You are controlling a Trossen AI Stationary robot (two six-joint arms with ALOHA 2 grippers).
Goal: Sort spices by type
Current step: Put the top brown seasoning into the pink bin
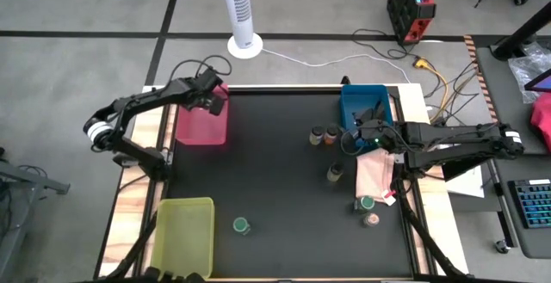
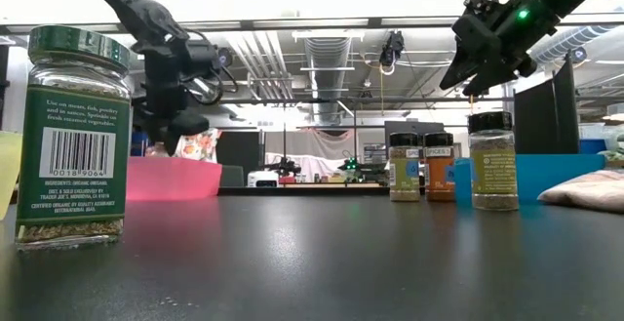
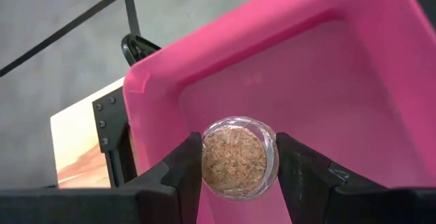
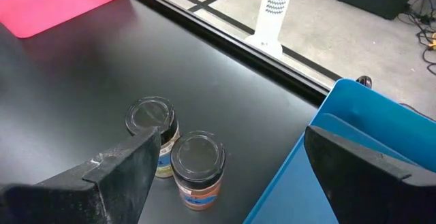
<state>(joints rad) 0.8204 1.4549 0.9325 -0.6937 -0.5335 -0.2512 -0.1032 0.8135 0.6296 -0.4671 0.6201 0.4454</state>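
Note:
My left gripper is over the pink tray at the far left, shut on a small glass spice jar of brown spice. My right gripper hangs open above two dark-capped jars that stand upright beside the blue tray. A third dark-capped jar stands by the pink cloth. A green-lidded jar stands near the front. Another green-lidded jar and a pinkish-topped one stand at the front right. My left gripper pinches the jar by its round sides between its two fingers. The fingers slant downward toward the tray. The jar's clear round end, full of brown spice, faces the wrist camera. The jar is lifted clear above the tray's floor.
A yellow-green tray sits at the front left corner. The blue tray stands at the far right, close beside my right gripper. The black mat is bare in the middle. A white tower fan stands beyond the table's far edge.

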